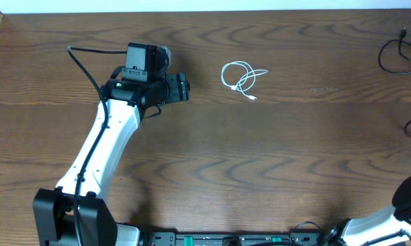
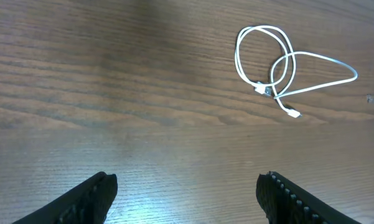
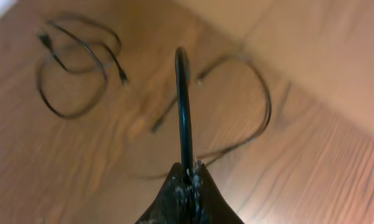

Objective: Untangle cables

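Lying mid-table — white cable [image 1: 241, 76]; black cables [image 1: 381, 57] at right edge.

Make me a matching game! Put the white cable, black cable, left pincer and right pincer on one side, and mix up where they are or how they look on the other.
Things:
1. white cable
2. black cable
3. left pincer
4. right pincer

Place or state:
A. shut tight
B. looped near the middle of the table
C. open wide
D. lying by the table's far right side

Pairs: 1-B, 2-D, 3-C, 4-A
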`<state>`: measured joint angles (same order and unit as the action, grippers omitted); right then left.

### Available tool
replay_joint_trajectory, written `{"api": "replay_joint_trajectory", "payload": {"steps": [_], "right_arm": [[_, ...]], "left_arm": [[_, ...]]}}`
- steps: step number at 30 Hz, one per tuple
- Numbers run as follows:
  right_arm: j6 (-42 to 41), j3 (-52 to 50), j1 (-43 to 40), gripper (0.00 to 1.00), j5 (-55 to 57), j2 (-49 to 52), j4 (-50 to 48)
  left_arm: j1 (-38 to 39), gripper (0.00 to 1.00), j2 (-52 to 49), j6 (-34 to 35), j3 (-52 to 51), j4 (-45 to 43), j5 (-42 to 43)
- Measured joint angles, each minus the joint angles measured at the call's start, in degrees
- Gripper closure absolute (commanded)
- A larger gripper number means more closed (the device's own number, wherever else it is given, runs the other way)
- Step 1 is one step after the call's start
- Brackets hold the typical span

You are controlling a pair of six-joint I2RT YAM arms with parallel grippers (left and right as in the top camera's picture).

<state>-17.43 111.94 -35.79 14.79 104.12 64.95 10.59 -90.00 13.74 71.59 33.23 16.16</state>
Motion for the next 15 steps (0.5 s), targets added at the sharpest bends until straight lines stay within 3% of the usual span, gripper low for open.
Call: {"api": "replay_joint_trajectory", "payload": {"steps": [4, 5, 7, 8, 15], "right_arm": [[-3.8, 0.0, -1.9, 0.99, -1.1, 3.5, 3.1], [-4.2, 0.0, -2.2, 0.94, -1.2, 4.1, 3.3], [-5.0, 0.0, -3.3, 0.20, -1.5, 5.7, 3.4], [-5.6, 0.0, -4.0, 0.01, -1.7, 6.4, 3.4], [-5.0, 0.0, -8.3, 0.01, -8.2, 7.2, 3.5]], "left_arm": [[0.0, 0.23, 0.0, 0.0, 0.0, 0.0, 0.0], [0.0, 0.23, 0.0, 0.0, 0.0, 0.0, 0.0], [0.0, 0.23, 0.0, 0.0, 0.0, 0.0, 0.0], [0.0, 0.23, 0.0, 0.0, 0.0, 0.0, 0.0], [0.0, 0.22, 0.0, 0.0, 0.0, 0.0, 0.0]]}}
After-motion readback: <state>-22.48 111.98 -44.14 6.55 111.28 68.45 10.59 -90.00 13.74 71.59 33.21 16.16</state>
